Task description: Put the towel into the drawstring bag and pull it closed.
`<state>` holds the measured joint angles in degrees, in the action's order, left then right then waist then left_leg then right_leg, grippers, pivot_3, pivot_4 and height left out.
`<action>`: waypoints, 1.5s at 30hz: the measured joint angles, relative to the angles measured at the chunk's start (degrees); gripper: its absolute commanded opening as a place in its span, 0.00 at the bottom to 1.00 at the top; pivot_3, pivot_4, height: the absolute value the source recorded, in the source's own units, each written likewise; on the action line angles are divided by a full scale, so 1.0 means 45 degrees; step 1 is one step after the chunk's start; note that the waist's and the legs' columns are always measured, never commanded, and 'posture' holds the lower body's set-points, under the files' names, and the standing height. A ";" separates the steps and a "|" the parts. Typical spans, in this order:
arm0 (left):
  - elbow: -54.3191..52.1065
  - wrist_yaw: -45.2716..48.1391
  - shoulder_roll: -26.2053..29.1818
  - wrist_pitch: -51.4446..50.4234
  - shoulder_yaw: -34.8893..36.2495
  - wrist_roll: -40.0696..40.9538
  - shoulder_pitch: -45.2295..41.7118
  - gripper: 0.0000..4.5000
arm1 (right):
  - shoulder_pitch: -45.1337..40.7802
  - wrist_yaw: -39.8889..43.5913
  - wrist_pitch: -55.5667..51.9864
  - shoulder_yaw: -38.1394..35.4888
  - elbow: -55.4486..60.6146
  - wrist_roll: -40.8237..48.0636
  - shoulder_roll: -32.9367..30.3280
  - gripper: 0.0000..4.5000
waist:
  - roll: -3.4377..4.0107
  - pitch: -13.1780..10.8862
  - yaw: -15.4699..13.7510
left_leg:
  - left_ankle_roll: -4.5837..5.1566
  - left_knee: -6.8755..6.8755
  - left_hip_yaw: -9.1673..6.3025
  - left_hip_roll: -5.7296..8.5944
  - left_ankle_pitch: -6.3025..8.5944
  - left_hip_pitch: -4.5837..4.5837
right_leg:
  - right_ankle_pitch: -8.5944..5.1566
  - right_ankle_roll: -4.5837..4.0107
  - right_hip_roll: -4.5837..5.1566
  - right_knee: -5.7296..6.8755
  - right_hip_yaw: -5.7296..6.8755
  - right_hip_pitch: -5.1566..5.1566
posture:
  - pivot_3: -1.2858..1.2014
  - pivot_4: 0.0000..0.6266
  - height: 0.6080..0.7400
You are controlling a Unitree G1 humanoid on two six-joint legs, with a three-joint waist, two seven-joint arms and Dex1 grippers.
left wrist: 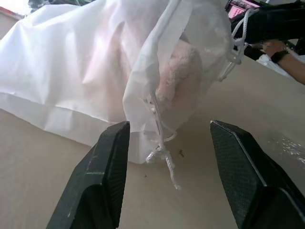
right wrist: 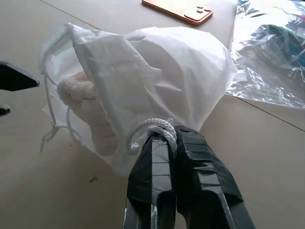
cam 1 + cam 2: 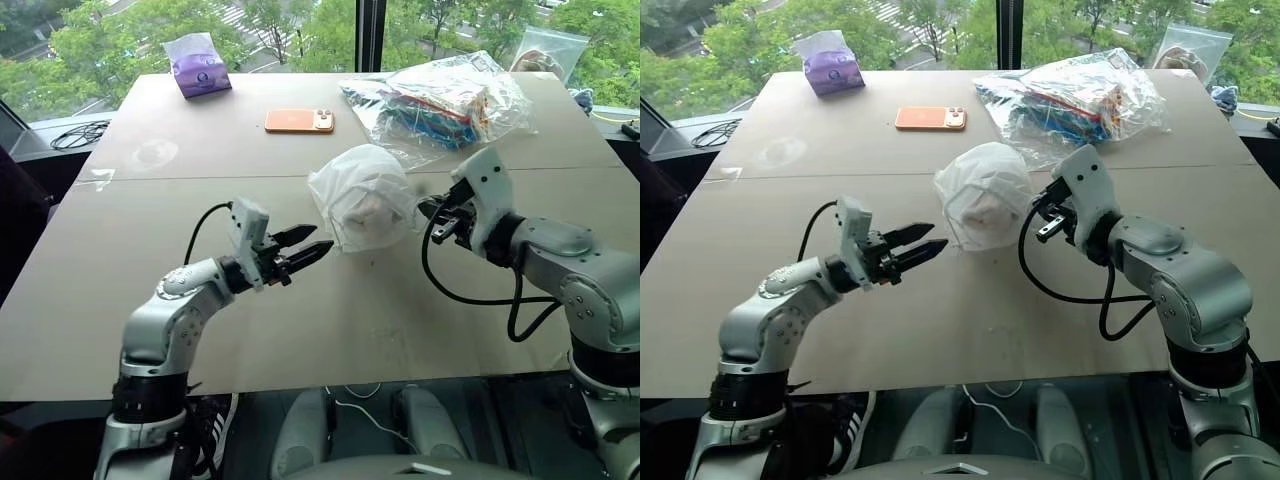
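Observation:
The white drawstring bag (image 3: 365,190) lies on the table's middle, bunched up, with its mouth turned toward me. The cream towel (image 2: 78,90) sits inside it and shows through the mouth and the thin fabric (image 1: 183,76). My right gripper (image 2: 174,133) is shut on a loop of the bag's white cord (image 2: 147,129) at the bag's right side (image 3: 435,212). My left gripper (image 3: 305,250) is open, a short way left of the bag and apart from it. A loose knotted cord end (image 1: 159,155) hangs from the mouth between its fingers (image 1: 112,157).
A purple tissue pack (image 3: 197,65) stands at the far left and an orange phone (image 3: 299,120) lies behind the bag. A clear plastic bag with colourful contents (image 3: 450,100) lies at the back right, close behind my right arm. Black cable (image 3: 78,133) lies off the table's left edge.

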<state>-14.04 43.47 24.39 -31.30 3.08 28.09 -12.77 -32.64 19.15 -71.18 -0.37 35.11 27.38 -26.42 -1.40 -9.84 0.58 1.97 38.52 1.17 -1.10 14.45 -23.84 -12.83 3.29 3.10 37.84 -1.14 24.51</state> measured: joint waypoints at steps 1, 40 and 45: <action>0.0252 -0.0270 -0.0278 0.0499 -0.0308 -0.0398 0.0012 0.60 | -0.0090 -0.0027 -0.0054 0.0001 -0.0001 0.0029 0.0018 0.00 | -0.0002 0.0001 0.0004 | 0.0000 0.0000 -0.0003 0.0016 0.0000 0.0000 | 0.0000 0.0000 -0.0002 -0.0002 0.0001 0.0000 | 0.52 0.24 1.00; 0.0127 -0.0944 -0.1399 0.1312 0.1123 0.0990 0.2654 0.01 | 0.0320 -0.1921 -0.0112 -0.2603 -0.1162 0.0079 0.1988 0.00 | 0.0002 0.0003 0.0053 | 0.0001 -0.0007 -0.0004 -0.0023 0.0001 0.0003 | -0.0001 -0.0001 -0.0009 -0.0003 0.0002 0.0001 | 0.52 0.24 1.00; 0.0103 -0.2073 -0.1892 0.1678 0.1785 0.0989 0.2806 0.01 | 0.0132 -0.2538 -0.0166 -0.3134 -0.1676 0.0057 0.2480 0.00 | 0.0002 0.0003 0.0042 | 0.0001 -0.0006 -0.0001 -0.0021 0.0001 0.0002 | -0.0001 0.0000 -0.0007 -0.0007 0.0000 0.0000 | 0.52 0.24 1.00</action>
<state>-13.58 34.14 15.88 -23.75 11.11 32.54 -0.14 -32.05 7.73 -71.93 -14.47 27.56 27.64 -15.26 -1.40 -9.83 0.77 1.97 38.49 1.16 -1.20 14.46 -23.84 -12.83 3.29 3.07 37.81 -1.13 24.51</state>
